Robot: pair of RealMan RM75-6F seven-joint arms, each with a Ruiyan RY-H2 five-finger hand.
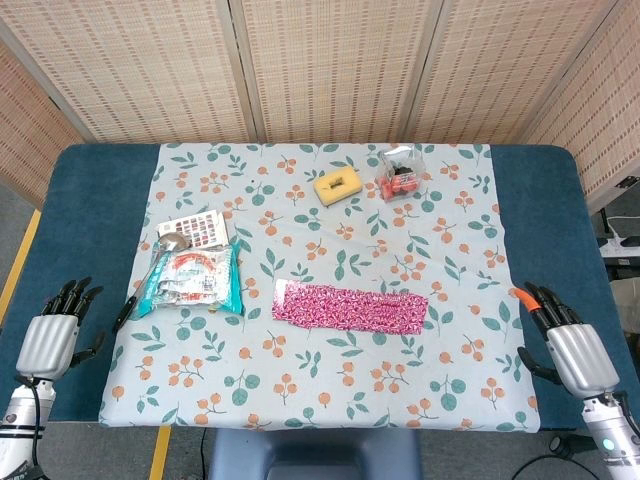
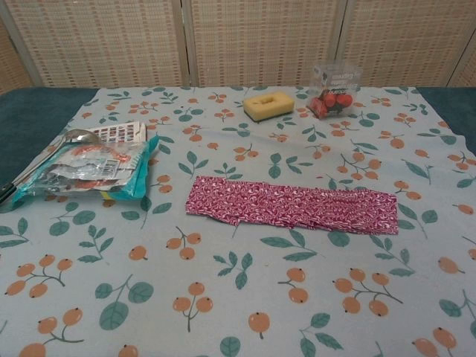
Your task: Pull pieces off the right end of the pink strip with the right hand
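Note:
The pink patterned strip lies flat across the middle of the floral tablecloth, its right end toward the robot's right side. My right hand hovers over the blue table edge at the right, well away from the strip's right end, fingers spread and holding nothing. Over the left edge of the table is my left hand, also open and empty. Neither hand appears in the chest view.
A teal snack packet, a metal spoon and a sticker card lie left of the strip. A yellow sponge and a clear bag of red items sit at the back.

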